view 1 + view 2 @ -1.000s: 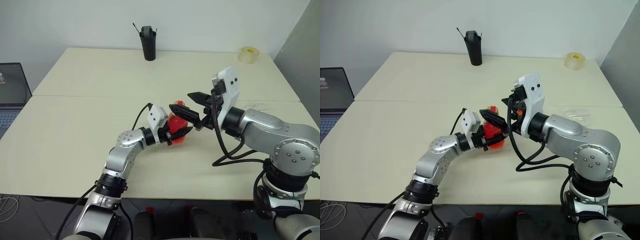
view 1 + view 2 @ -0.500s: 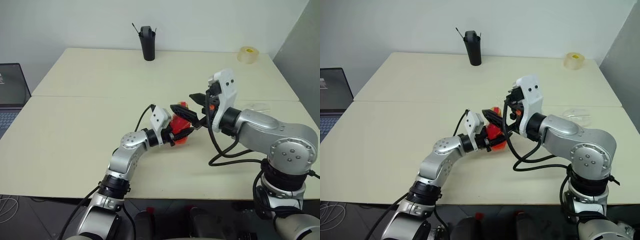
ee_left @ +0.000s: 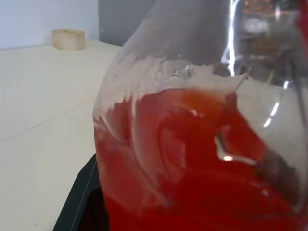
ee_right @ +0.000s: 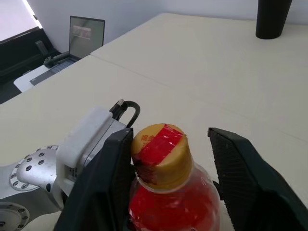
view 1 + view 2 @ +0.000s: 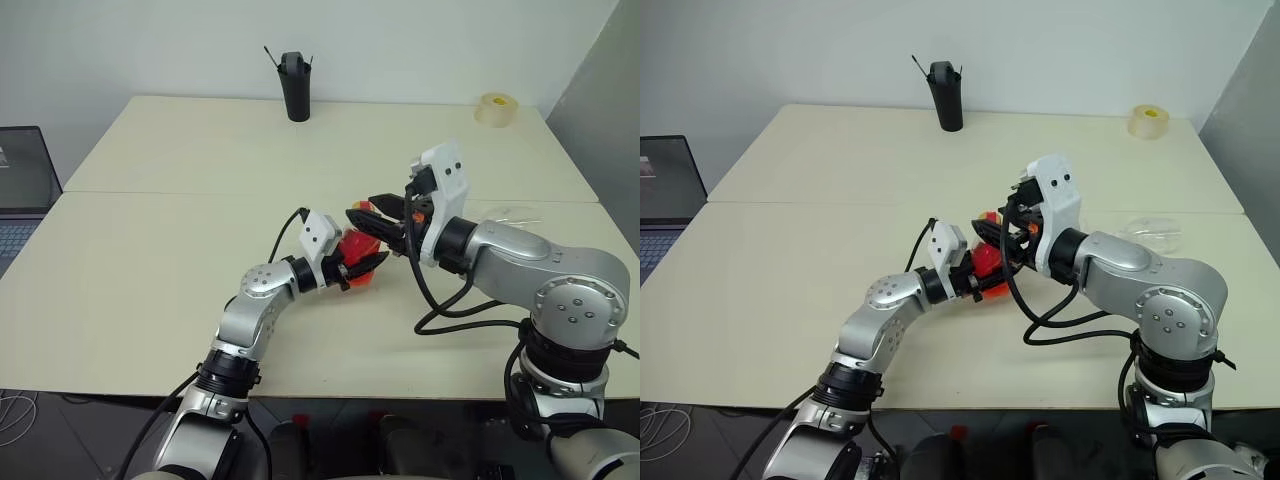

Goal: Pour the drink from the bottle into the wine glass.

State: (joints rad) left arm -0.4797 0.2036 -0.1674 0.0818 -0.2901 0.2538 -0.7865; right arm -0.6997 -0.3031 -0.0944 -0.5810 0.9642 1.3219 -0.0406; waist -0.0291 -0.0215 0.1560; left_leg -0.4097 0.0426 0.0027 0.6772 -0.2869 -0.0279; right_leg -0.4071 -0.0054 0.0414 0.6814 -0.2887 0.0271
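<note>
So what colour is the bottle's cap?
Yellow with a red band: the cap, best in the right wrist view.

The bottle [image 4: 166,185] is held in my left gripper near the middle of the table, a small clear plastic one with a rounded ribbed body, its yellow cap [image 4: 160,153] with a red label on. The drink [image 3: 192,163], a bright translucent red, fills most of the body. The wine glass [image 5: 1152,234] lies on its side well apart, toward the table's right edge
</note>
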